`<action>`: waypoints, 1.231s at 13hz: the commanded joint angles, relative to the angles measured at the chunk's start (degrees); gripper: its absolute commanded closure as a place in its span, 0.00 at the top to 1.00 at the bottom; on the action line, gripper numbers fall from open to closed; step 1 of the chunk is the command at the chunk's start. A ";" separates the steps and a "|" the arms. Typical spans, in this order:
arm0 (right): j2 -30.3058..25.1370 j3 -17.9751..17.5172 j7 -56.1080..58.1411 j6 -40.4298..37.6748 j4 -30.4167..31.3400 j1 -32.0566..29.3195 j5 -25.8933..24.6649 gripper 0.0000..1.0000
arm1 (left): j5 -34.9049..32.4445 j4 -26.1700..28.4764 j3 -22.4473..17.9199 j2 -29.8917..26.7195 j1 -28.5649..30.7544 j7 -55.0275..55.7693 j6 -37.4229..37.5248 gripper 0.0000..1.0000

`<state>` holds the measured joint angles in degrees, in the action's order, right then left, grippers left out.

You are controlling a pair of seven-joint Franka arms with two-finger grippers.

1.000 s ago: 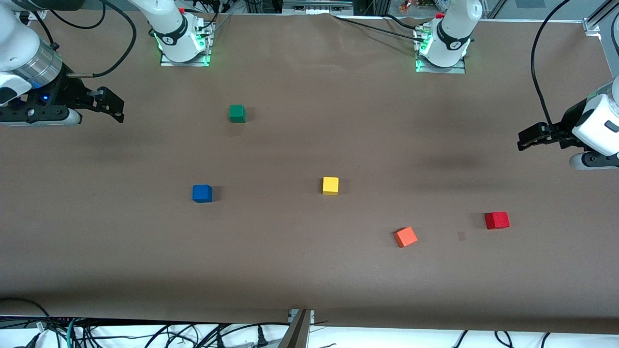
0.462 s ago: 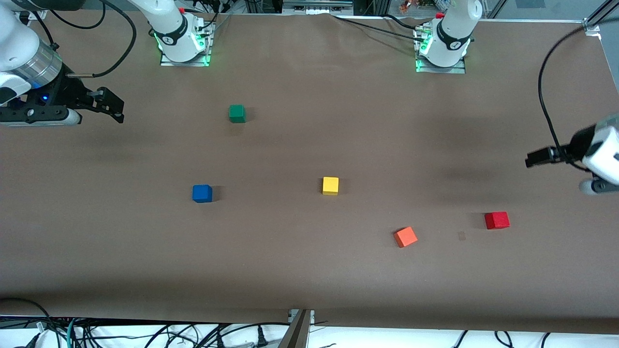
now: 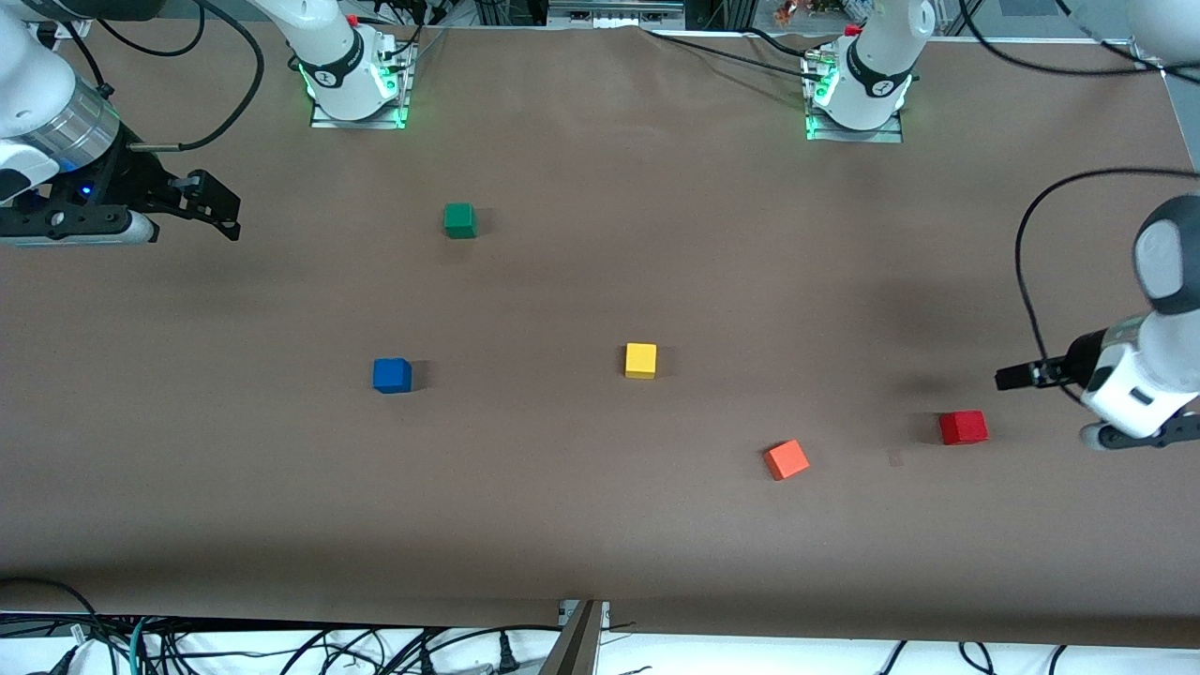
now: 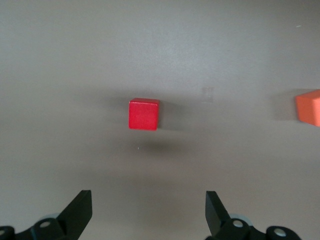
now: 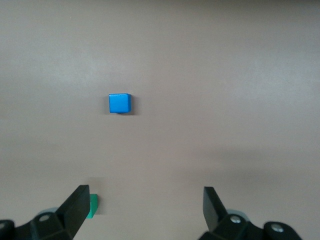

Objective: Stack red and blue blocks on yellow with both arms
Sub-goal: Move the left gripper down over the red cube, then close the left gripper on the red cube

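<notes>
The deep red cube (image 3: 964,427) lies on the brown table toward the left arm's end; in the left wrist view (image 4: 144,114) it lies ahead of the jaws. My left gripper (image 3: 1017,377) hangs open and empty (image 4: 149,200) over the bare table beside the red cube, not touching it. The blue cube (image 3: 392,375) lies toward the right arm's end and shows in the right wrist view (image 5: 120,103). The yellow cube (image 3: 641,360) lies mid-table. My right gripper (image 3: 211,202) is open and empty (image 5: 145,197) and waits over the table's right-arm end.
A lighter orange-red cube (image 3: 787,459) lies between the yellow and red cubes, nearer to the front camera, and shows in the left wrist view (image 4: 309,106). A green cube (image 3: 459,220) lies near the right arm's base and shows in the right wrist view (image 5: 93,206).
My left arm has swung down toward the red cube, its gripper still well above it. The right arm and all the cubes have not moved.
</notes>
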<state>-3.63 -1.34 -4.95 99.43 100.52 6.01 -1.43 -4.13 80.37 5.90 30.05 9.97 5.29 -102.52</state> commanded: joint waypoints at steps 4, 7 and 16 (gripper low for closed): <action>0.11 -0.25 -0.50 -0.02 -0.85 -0.48 1.08 1.00 | -1.15 5.83 0.17 7.12 1.02 -0.72 -16.97 1.00; 0.11 -0.25 -0.50 -0.02 -0.85 -0.48 1.08 1.00 | -0.80 9.37 0.25 9.84 4.26 -6.58 -26.75 1.00; 0.20 -0.25 -0.50 -0.02 -0.85 -0.48 1.08 1.00 | -0.18 11.03 0.69 12.13 4.27 -6.96 -28.26 1.00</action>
<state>-3.62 -1.33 -4.95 99.62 100.44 6.01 -1.38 -4.25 90.28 6.45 42.27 14.36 -1.31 -129.69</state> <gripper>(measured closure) 0.000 0.000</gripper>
